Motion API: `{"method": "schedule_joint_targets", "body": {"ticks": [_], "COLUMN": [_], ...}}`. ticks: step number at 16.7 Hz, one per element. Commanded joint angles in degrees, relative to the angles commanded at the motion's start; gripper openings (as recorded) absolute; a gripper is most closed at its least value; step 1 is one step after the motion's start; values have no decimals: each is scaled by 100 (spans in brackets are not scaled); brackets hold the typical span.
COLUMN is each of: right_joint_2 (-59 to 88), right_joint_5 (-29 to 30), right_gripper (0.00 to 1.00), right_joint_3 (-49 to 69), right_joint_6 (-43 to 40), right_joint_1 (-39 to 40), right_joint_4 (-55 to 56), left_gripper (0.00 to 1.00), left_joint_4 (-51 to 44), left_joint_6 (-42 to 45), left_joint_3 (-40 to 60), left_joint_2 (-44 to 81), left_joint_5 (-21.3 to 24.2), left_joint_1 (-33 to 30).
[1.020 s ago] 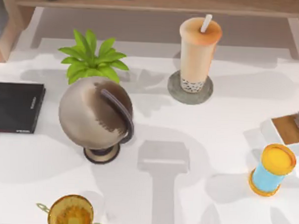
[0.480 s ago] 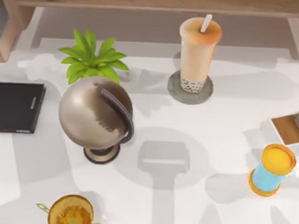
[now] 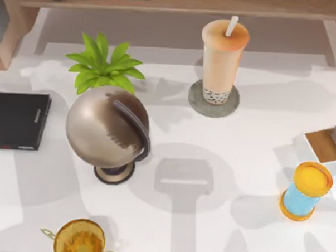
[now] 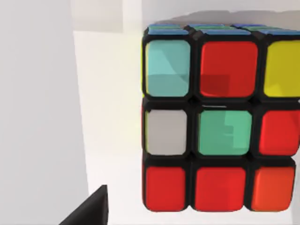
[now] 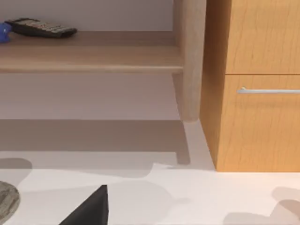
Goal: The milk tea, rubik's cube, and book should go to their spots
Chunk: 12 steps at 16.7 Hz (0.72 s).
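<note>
Inspecting our left wrist view, we find the rubik's cube (image 4: 220, 117) close ahead on the white table (image 3: 239, 162); finger opening cannot be told. The milk tea (image 3: 223, 58) stands on its coaster (image 3: 195, 105). Risk: a misaligned approach could shove the cube.

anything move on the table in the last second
No object has visibly moved. The milk tea stays upright on its grey coaster, the black slab stays at the table's left edge, and the globe, plant and blue cylinder keep their places. Only the soft shadows on the white tabletop shifted slightly.
</note>
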Motion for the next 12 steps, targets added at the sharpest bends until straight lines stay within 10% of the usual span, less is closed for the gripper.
{"method": "schedule_joint_targets", "body": {"ticks": [12], "right_joint_2": [0], "right_joint_5": [0], "right_gripper": [100], "right_joint_3": [0], "right_joint_6": [0], "right_joint_1": [0], "right_joint_4": [0], "left_gripper": [100], "left_joint_4": [-345], "left_joint_6": [-21], "left_joint_3": [2005], "left_joint_2": [1632], "left_joint_5": [29], "left_joint_1": [-23]}}
